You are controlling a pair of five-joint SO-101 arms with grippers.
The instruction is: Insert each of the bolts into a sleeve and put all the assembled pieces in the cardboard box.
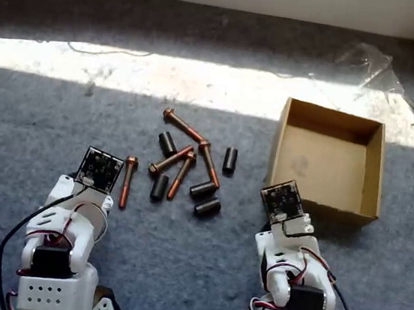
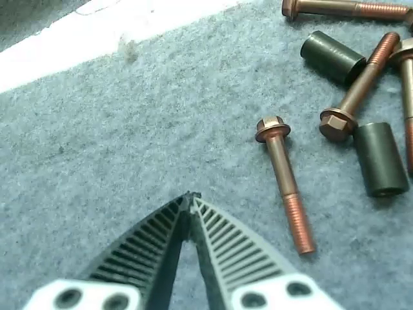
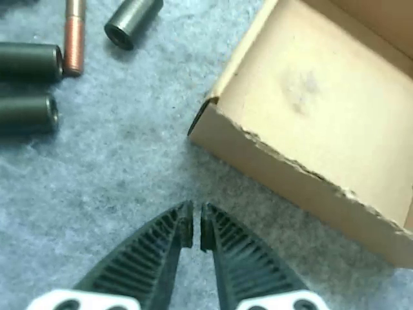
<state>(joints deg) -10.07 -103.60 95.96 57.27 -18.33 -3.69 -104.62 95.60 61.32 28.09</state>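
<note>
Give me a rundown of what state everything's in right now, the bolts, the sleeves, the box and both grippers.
Bolts: five, lying loose, none inserted.
Sleeves: five, on their sides, none with a bolt in it.
Cardboard box: upright, open, empty.
Left gripper: shut, holding nothing.
Right gripper: slightly open, holding nothing.

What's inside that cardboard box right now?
Nothing visible: the cardboard box shows a bare brown floor with a faint smudge. The bolts and sleeves lie outside on the carpet. Its near wall may hide a thin strip of floor.
</note>
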